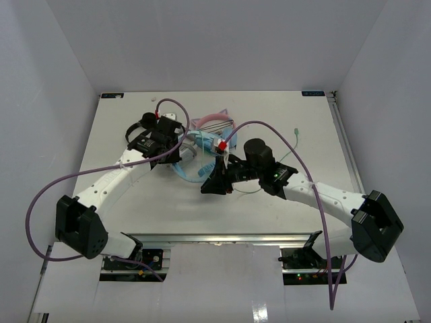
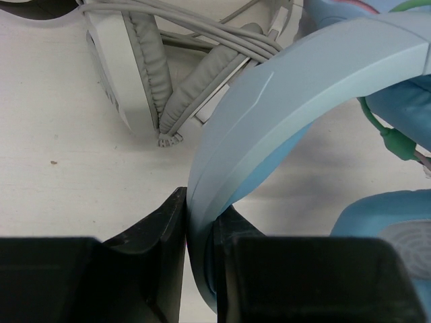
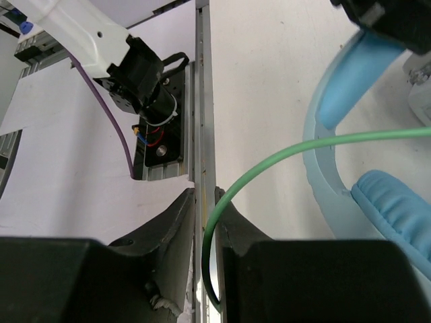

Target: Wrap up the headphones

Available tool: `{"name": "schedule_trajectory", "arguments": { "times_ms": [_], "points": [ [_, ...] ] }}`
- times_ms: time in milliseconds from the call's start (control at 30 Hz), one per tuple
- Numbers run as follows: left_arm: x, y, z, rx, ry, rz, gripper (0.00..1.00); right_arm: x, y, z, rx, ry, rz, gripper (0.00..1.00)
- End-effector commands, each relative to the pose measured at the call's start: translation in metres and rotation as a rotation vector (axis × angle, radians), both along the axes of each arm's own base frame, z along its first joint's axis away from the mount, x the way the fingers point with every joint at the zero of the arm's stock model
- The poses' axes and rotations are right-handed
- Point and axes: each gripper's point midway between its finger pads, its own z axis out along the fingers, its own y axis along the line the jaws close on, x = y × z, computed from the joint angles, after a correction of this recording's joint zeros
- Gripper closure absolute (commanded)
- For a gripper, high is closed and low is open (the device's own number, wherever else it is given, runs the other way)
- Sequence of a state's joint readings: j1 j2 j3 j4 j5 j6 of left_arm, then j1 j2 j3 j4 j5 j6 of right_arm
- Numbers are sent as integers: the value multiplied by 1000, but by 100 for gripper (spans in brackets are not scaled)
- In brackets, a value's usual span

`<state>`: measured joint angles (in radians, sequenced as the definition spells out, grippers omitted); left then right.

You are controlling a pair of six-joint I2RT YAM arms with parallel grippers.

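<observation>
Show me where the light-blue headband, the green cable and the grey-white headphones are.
light-blue headband [image 2: 289,84], left wrist view, on its outer curved face.
green cable [image 3: 269,159], right wrist view, on its curved stretch.
grey-white headphones [image 2: 145,67], left wrist view, on an ear pad.

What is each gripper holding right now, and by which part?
The left gripper pinches the light-blue headphones by the headband; the right gripper is still part open around their green cable partway along its length.

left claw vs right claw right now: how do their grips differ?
Held part: left claw is shut on the broad light-blue headband; right claw is still part open around the thin green cable. Gap: left claw closes wide around the headband; right claw has not closed yet. Shared: both are at the same headphones.
</observation>
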<state>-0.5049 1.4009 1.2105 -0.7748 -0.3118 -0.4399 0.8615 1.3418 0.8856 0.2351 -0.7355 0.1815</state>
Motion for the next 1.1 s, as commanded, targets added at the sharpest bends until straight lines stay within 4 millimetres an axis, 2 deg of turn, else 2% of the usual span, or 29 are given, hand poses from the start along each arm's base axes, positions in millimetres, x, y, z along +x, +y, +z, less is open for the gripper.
{"name": "schedule_trajectory", "arguments": {
  "times_ms": [0,100,433,733,1000,1067],
  "points": [
    [5,-15,57,-209,-160,33,100,8,4,0,30,-34,-64,80],
    [3,-18,73,-254,-182,37,100,17,2,-11,1,-46,-133,84],
    [-8,-21,105,-368,-229,59,100,28,-5,-25,-41,-116,-288,84],
    [-18,-24,131,-468,-255,79,100,28,-1,-32,-35,-186,-335,81],
    [-29,-19,155,-513,-302,83,100,27,-7,-45,0,-242,-390,78],
    [-30,-19,159,-527,-305,84,100,26,-7,-39,48,-261,-394,76]
  ]
}}
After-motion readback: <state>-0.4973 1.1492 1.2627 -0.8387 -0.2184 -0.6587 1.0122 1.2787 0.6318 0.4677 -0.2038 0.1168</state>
